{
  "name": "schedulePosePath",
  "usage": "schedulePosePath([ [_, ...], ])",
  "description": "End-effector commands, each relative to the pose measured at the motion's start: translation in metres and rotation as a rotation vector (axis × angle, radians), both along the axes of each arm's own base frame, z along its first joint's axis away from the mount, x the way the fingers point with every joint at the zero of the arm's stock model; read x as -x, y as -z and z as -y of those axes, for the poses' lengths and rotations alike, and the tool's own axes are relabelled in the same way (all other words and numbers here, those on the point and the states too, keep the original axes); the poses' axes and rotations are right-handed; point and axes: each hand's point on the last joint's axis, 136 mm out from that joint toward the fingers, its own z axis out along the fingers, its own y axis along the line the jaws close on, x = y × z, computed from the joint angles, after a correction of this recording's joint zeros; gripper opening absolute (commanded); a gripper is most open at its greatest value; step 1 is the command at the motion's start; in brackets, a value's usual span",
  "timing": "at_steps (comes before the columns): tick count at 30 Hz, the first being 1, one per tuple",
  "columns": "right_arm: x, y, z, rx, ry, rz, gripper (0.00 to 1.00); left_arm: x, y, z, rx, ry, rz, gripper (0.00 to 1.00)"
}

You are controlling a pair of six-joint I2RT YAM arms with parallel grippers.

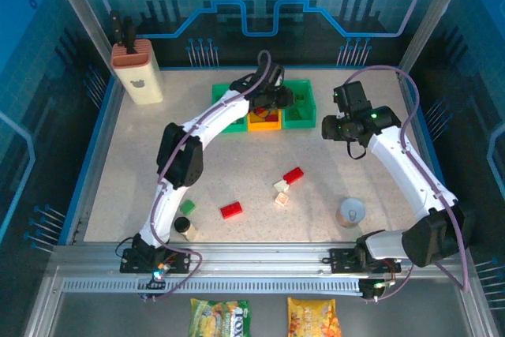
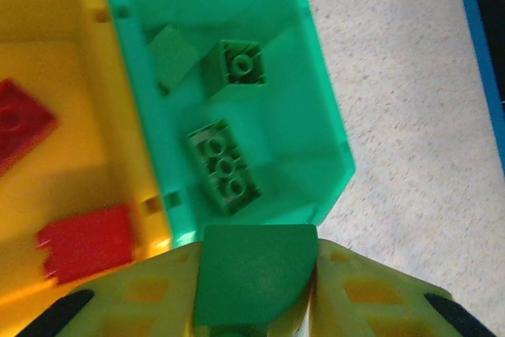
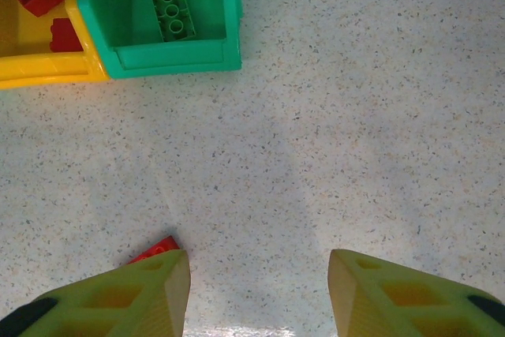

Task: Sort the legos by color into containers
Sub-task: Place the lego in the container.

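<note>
Legos (image 1: 281,186) are in two places: some on the table (image 1: 126,163) and some in the bins. One green lego (image 2: 252,266) is pinched tight between the two fingers of the left gripper (image 2: 256,290). It hangs just over the left side of the right green bin (image 2: 316,76). Three more green bricks lie in that bin: a long brick (image 2: 223,167), a square brick (image 2: 241,65) and a tipped brick (image 2: 173,57). Right beside it, touching, is the yellow bin (image 2: 118,116), with two red bricks (image 2: 87,242) inside.

From the top, the bins stand in a row at the far side of the table. The left green bin (image 1: 221,91) is partly hidden by the left arm.

Loose on the table, near the middle, are a red lego (image 1: 293,174) and two cream legos (image 1: 282,199) close together. A second red one (image 1: 231,210) lies alone, nearer the left arm. A small green one (image 1: 188,206) lies just beside a jar (image 1: 185,228).

The right gripper (image 3: 260,290) has its fingers apart with nothing between them. It hangs over bare table, near the right green bin but not over it. A red corner (image 3: 154,249) peeks out beside one finger (image 3: 134,297).

A cup (image 1: 352,213) stands near the right arm. A knife block (image 1: 136,73) stands in the far left corner.
</note>
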Motion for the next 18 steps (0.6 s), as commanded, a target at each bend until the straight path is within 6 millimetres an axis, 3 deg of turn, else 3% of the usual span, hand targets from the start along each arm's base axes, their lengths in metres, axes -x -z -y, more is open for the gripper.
schedulePosePath([
  [1, 0.01, 0.0, 0.006, -0.007, 0.018, -0.013, 0.51, -0.024, -0.013, 0.02, 0.066, -0.043, 0.098, 0.33],
  [9, 0.018, -0.002, 0.009, -0.002, 0.024, -0.017, 0.51, -0.046, 0.003, 0.039, 0.13, -0.078, 0.151, 0.36],
  [15, 0.024, -0.005, 0.012, 0.0, 0.028, -0.013, 0.51, -0.047, 0.006, 0.046, 0.165, -0.076, 0.149, 0.5],
  [18, 0.026, -0.005, 0.013, -0.001, 0.031, -0.01, 0.51, -0.044, 0.003, 0.049, 0.171, -0.066, 0.149, 0.52],
])
